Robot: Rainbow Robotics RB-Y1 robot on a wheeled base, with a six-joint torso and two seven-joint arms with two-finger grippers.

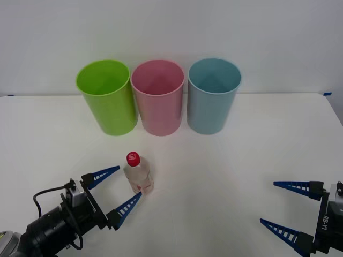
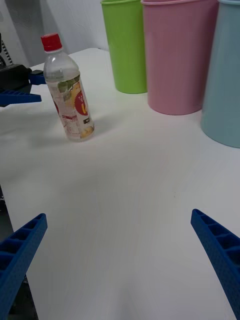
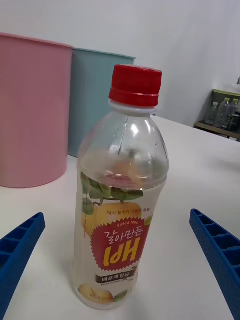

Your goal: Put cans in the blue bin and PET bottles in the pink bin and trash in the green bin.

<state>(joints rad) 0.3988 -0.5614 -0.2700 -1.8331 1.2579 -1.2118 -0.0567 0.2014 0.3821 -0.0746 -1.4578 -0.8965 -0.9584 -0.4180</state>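
A clear PET bottle (image 1: 139,173) (image 2: 68,90) (image 3: 120,200) with a red cap stands upright on the white table, in front of the pink bin. My left gripper (image 1: 117,187) (image 3: 117,265) is open just left of the bottle, one blue finger on each side, not touching it. At the back stand the green bin (image 1: 107,96) (image 2: 125,45), the pink bin (image 1: 158,96) (image 2: 177,55) (image 3: 30,110) and the blue bin (image 1: 212,95) (image 2: 225,75) (image 3: 97,95) in a row, all upright. My right gripper (image 1: 286,209) (image 2: 120,255) hangs open at the near right, holding nothing.
The white table (image 1: 225,171) runs out to a wall behind the bins. A black cable (image 1: 45,193) loops off the left wrist. Shelving with bottles (image 3: 225,112) stands far off in the room.
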